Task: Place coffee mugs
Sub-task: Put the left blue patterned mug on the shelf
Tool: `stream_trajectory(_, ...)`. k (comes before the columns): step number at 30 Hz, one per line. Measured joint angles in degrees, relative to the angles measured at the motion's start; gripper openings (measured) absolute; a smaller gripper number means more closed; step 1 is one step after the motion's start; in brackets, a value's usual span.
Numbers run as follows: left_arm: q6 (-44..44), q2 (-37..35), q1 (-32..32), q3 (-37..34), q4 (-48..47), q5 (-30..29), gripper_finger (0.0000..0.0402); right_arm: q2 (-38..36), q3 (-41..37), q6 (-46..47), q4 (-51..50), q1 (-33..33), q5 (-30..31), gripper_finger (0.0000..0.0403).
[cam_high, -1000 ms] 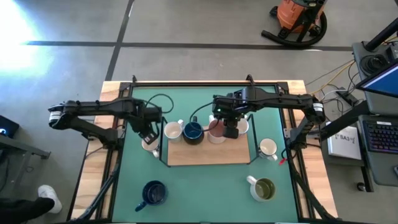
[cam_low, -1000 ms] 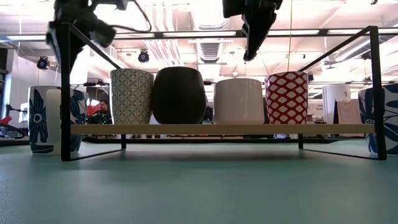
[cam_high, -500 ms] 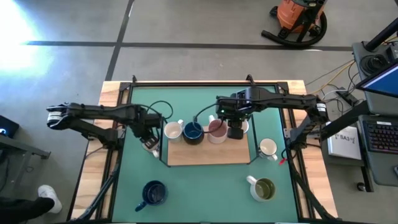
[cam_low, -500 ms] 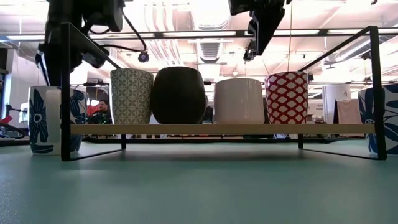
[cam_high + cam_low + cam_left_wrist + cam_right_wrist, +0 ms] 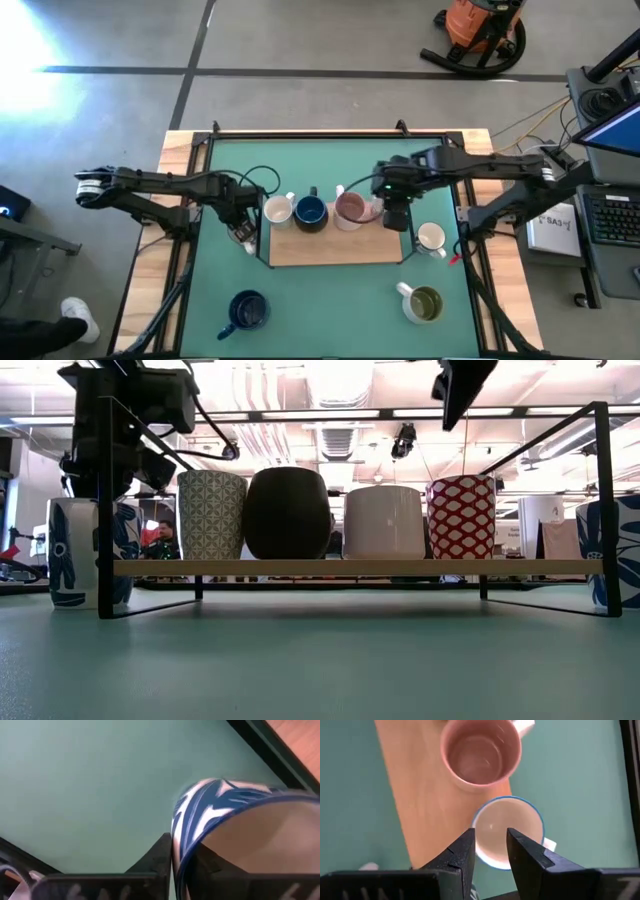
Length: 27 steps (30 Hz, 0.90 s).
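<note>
A green mat (image 5: 330,295) covered the table, with bare wood (image 5: 150,290) showing along both sides. A wooden shelf (image 5: 335,248) in a thin black frame (image 5: 105,510) stood at the middle of the mat. On the grey floor beyond the table sat an orange vacuum (image 5: 478,25), and a keyboard (image 5: 612,220) lay at the right.

The left arm reaches in from nine o'clock, its gripper (image 5: 240,228) clamped tight. The right arm comes from three o'clock, its gripper (image 5: 394,216) fingers slightly parted
</note>
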Motion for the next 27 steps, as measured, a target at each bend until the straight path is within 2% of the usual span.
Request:
stream_trajectory(6, 2.4, 0.0, 0.3, 0.1, -0.3, 0.1, 0.0014, -8.1, -7.4, 2.2, 8.4, 3.0, 0.3, 0.0091)
stream_trajectory(10, 4.3, 0.0, 0.5, 2.8, -3.0, 0.0, 0.0007, -13.7, -13.4, 4.4, 14.4, 4.6, 0.4, 0.0086)
stream_trajectory(17, 5.8, -0.1, 0.8, 13.9, -13.7, -4.0, 0.0008, -21.2, -23.6, 7.5, 21.3, 6.6, 0.3, 0.0085)
stream_trajectory(27, 4.2, -0.2, 0.8, 31.7, -26.6, -12.0, 0.0008, -29.2, -32.6, 11.7, 23.0, 7.6, 0.3, 0.0084)
